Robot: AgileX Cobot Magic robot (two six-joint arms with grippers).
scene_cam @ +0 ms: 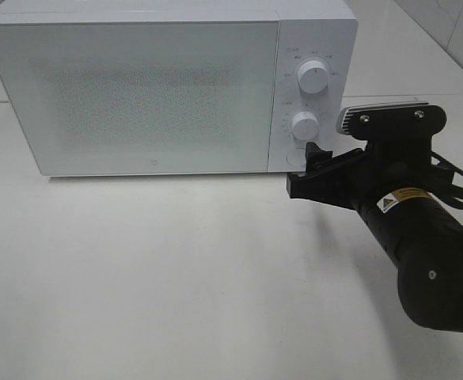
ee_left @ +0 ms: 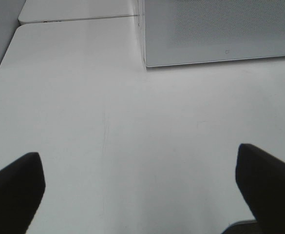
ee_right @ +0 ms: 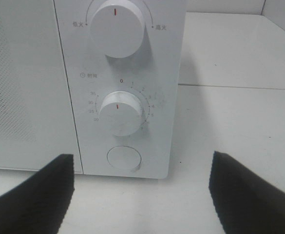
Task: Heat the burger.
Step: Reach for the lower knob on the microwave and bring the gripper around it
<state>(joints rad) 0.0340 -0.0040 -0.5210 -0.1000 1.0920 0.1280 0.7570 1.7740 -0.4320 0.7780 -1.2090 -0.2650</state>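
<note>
The burger is not in view in any frame. A white microwave (scene_cam: 152, 95) stands at the back of the white table with its door shut. My right gripper (scene_cam: 306, 170) is open and empty, just in front of the control panel's lower end. In the right wrist view the gripper (ee_right: 140, 200) faces the round door button (ee_right: 124, 158), below the timer knob (ee_right: 121, 112) and the power knob (ee_right: 117, 27). My left gripper (ee_left: 141, 195) is open and empty over bare table, well short of the microwave's front corner (ee_left: 220, 34). It does not show in the exterior high view.
The two knobs (scene_cam: 313, 77) (scene_cam: 303, 124) and the button (scene_cam: 296, 156) sit on the microwave's right side. The white table (scene_cam: 176, 269) stretches in front of it. A second tabletop (ee_left: 74, 12) adjoins behind.
</note>
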